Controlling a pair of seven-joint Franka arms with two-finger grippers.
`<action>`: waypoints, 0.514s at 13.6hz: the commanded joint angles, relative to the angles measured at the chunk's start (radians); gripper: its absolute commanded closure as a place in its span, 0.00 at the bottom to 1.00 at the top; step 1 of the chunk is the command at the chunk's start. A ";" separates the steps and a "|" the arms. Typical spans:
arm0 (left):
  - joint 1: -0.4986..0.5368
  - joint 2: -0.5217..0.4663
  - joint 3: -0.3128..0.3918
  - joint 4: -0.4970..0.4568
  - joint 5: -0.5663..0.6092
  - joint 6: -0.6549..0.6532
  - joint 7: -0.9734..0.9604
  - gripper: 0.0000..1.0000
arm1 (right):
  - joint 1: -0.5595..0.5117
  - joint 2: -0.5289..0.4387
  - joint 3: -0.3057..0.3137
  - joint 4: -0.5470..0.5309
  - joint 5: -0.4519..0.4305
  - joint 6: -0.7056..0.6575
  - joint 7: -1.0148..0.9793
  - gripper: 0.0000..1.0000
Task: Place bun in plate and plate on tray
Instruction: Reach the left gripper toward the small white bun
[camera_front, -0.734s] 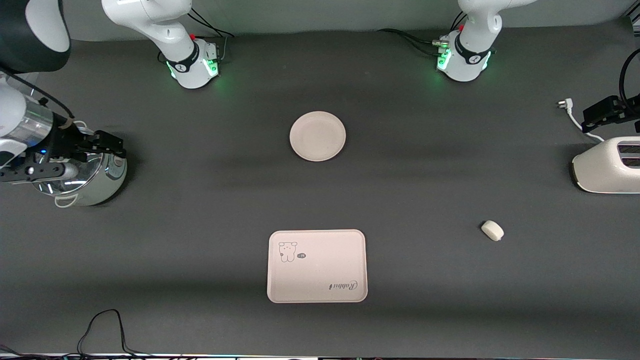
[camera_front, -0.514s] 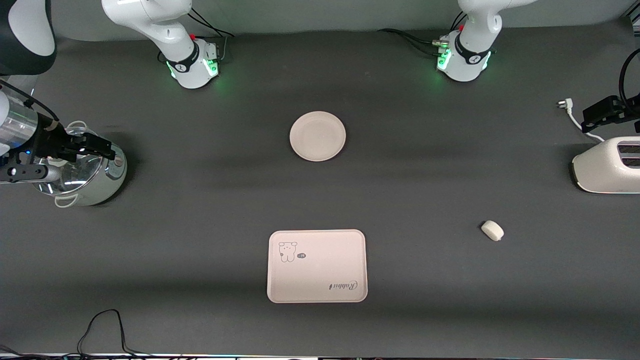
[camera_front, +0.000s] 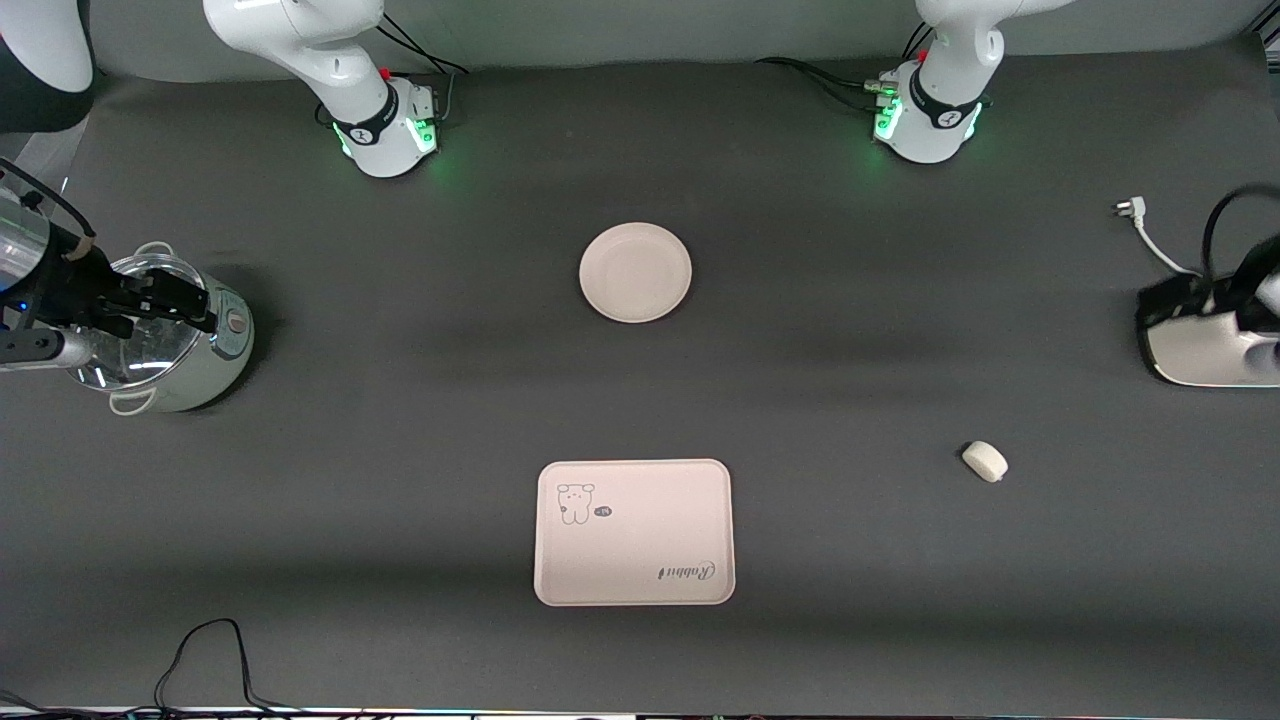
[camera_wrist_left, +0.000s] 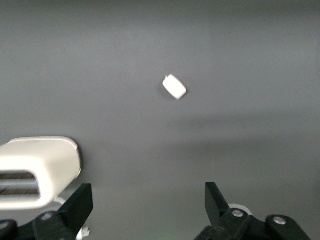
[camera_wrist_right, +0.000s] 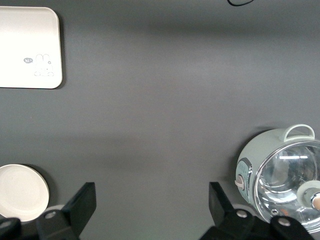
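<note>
The bun (camera_front: 985, 461) lies on the dark table toward the left arm's end, nearer the front camera than the toaster; it also shows in the left wrist view (camera_wrist_left: 174, 87). The plate (camera_front: 635, 272) sits mid-table and shows in the right wrist view (camera_wrist_right: 22, 192). The tray (camera_front: 634, 532) lies nearer the camera than the plate and shows in the right wrist view (camera_wrist_right: 27, 47). My left gripper (camera_front: 1160, 300) (camera_wrist_left: 148, 194) hangs open and empty over the toaster. My right gripper (camera_front: 165, 298) (camera_wrist_right: 151, 194) hangs open and empty over the pot.
A white toaster (camera_front: 1200, 355) (camera_wrist_left: 35, 170) stands at the left arm's end, with a white plug and cord (camera_front: 1130, 208) beside it. A white pot (camera_front: 190, 370) (camera_wrist_right: 285, 175) stands at the right arm's end. A black cable (camera_front: 200, 650) lies at the table's front edge.
My left gripper has swung from above the cord to over the toaster and covers part of it. My right gripper has drawn back over the pot toward the table's end.
</note>
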 joint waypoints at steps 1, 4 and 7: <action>-0.039 0.096 0.001 -0.063 0.002 0.180 -0.140 0.00 | 0.004 0.009 -0.002 0.045 0.006 -0.010 0.006 0.00; -0.062 0.279 0.001 -0.071 0.001 0.358 -0.314 0.00 | -0.006 0.019 -0.009 0.111 0.003 -0.009 0.004 0.00; -0.058 0.390 0.007 -0.174 0.012 0.559 -0.377 0.00 | -0.022 0.056 -0.035 0.118 0.003 0.001 0.003 0.00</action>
